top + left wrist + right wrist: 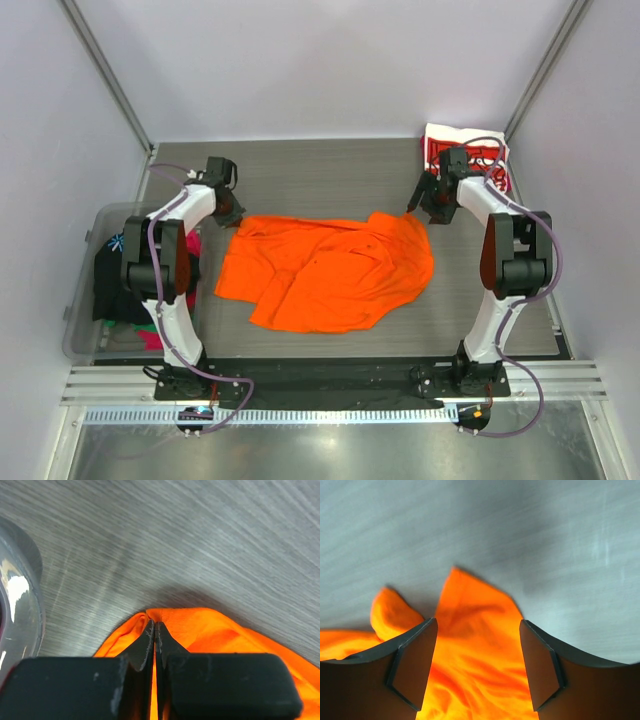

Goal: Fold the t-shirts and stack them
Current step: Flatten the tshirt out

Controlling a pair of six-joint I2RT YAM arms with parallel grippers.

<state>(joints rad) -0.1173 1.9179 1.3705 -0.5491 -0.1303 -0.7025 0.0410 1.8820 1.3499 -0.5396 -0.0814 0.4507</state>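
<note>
A bright orange t-shirt (330,270) lies crumpled and partly spread in the middle of the table. My left gripper (232,212) is at its far left corner. In the left wrist view the left gripper (154,625) is shut on a fold of the orange cloth (210,630). My right gripper (418,208) is at the shirt's far right corner. In the right wrist view the right gripper (477,622) stands open, and a point of orange cloth (470,600) lies between its fingers without being pinched. A folded red-and-white t-shirt (440,140) lies at the back right, partly behind the right arm.
A clear plastic bin (80,250) stands on the table's left side and holds a black t-shirt (110,285) and some pink cloth (150,340). Bare grey table (320,180) shows behind the orange shirt. White walls close in the back and both sides.
</note>
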